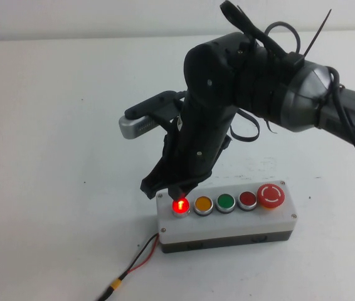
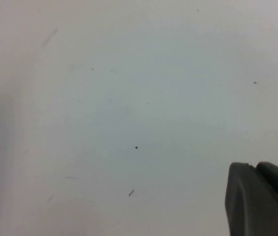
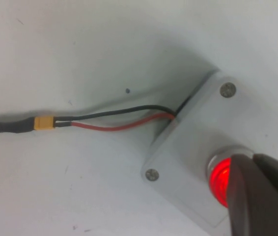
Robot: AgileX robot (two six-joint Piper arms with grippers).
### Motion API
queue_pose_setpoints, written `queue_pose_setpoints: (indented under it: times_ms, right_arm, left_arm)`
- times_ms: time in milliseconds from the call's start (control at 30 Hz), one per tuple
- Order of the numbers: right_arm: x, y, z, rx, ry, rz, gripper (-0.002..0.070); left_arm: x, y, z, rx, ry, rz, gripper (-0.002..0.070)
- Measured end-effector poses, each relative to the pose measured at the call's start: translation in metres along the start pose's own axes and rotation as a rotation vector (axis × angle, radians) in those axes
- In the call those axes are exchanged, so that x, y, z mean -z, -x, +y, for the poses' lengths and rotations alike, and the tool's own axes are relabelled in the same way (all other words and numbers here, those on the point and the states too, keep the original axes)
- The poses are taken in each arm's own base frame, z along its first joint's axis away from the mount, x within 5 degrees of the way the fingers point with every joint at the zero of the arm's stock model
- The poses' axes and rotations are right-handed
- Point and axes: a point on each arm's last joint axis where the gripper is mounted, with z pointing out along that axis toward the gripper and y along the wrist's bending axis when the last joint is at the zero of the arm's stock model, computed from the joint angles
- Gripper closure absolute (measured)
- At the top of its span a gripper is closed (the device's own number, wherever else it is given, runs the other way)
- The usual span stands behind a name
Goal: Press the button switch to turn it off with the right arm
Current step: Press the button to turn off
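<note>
Left gripper (image 2: 262, 196): only a dark corner of it is seen in the left wrist view, over bare white table (image 2: 129, 98); it is not seen in the high view, and whether its fingers are spread or pressed together cannot be told.
Wires (image 1: 141, 256): a black and a red lead are seen running from the left end of the box toward the near table edge, joined at a yellow connector (image 1: 115, 286); the right wrist view shows the pair entering under the box corner, which the high view does not.
Button switch (image 1: 180, 205): it is set at the left end of the row on the white box (image 1: 227, 224) and is seen glowing bright red; in the right wrist view part of it is covered by the dark finger.
Right gripper (image 1: 168, 188): it is pointed down with its tip right at the lit button; the fingers appear pressed together, with nothing pinched, though actual contact is hard to make out.
Other buttons: an orange button (image 1: 203, 204), a green button (image 1: 226, 202), a darker red button (image 1: 248, 199) and a big red mushroom button (image 1: 271, 195) follow rightward; these are cut off from the right wrist view.
Right arm (image 1: 278, 81): it is seen reaching in from the right, with loose cables, and is cut off at the picture edge.
</note>
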Motion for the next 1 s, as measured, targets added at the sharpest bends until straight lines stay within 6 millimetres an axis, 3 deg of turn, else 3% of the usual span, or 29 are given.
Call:
queue_pose_setpoints:
  times_ms: [1000]
  right_arm:
    - [-0.015,-0.005,0.002,0.001,-0.028,0.045,0.0691]
  left_arm:
    - [0.0,0.0,0.0,0.0,0.0,0.0,0.0677]
